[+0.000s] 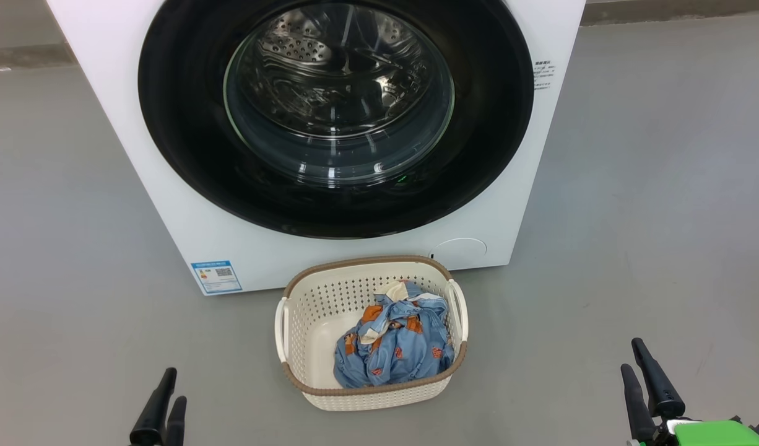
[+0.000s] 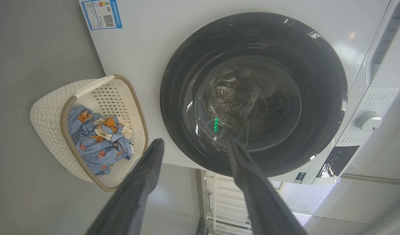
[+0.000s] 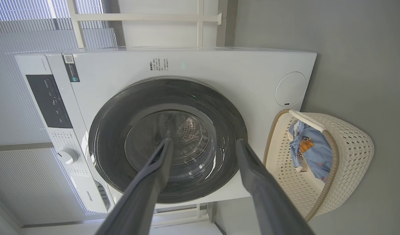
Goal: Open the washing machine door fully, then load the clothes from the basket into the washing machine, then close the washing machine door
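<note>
Laundry room: white washing machine (image 1: 231, 248), basket (image 1: 320, 303) on grey floor (image 1: 633, 217), window blinds (image 3: 23, 182) behind.

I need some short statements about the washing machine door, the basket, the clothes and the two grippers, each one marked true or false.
1. The washing machine door is shut. True.
2. The basket stands on the floor in front of the washing machine. True.
3. The clothes lie inside the washing machine. False: they lie in the basket.
4. The left gripper holds a piece of cloth. False: it is open and empty.
5. The right gripper is open and apart from the basket. True.
</note>
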{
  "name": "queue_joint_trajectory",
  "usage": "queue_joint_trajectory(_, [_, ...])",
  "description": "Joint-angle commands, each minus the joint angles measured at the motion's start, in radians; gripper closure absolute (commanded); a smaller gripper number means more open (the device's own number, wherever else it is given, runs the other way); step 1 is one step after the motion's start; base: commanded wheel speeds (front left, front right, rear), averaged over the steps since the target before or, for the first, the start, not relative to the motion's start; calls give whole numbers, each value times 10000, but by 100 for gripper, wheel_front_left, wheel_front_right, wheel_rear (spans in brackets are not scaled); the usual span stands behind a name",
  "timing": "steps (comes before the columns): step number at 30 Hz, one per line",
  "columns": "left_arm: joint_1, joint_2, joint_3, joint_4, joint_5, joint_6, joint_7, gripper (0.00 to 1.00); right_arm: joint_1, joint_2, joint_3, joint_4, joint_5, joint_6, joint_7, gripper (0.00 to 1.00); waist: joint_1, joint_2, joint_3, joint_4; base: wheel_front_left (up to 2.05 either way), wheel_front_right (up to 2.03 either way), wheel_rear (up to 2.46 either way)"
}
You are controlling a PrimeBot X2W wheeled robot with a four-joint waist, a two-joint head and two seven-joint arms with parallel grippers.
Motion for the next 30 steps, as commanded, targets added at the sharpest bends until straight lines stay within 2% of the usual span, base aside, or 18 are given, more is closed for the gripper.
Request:
queue_joint_trajectory(1, [-336, 166, 45, -295, 76, -11, -55, 0, -337, -79, 80, -276, -163, -1, -94, 0, 18, -1, -10, -2, 0, 0, 0])
queue_joint_trajectory(7, [-391, 318, -86, -438, 340, -13, -287, 0, -463, -142, 199, -328, -577, -1, -276, 0, 0, -1, 6, -13, 0, 0, 0])
queue_joint_trajectory(17, [-534, 586, -287, -604, 1036, -15, -625, 0, -638, -147, 227, -488, -1724, -2, -569, 0, -1, -1, 29, -27, 0, 0, 0])
queue_joint_trajectory(30, [-677, 925, -583, -856, 2482, -18, -980, 0, -827, -172, 354, -696, -3472, -3, -921, 0, -1, -1, 61, -36, 0, 0, 0])
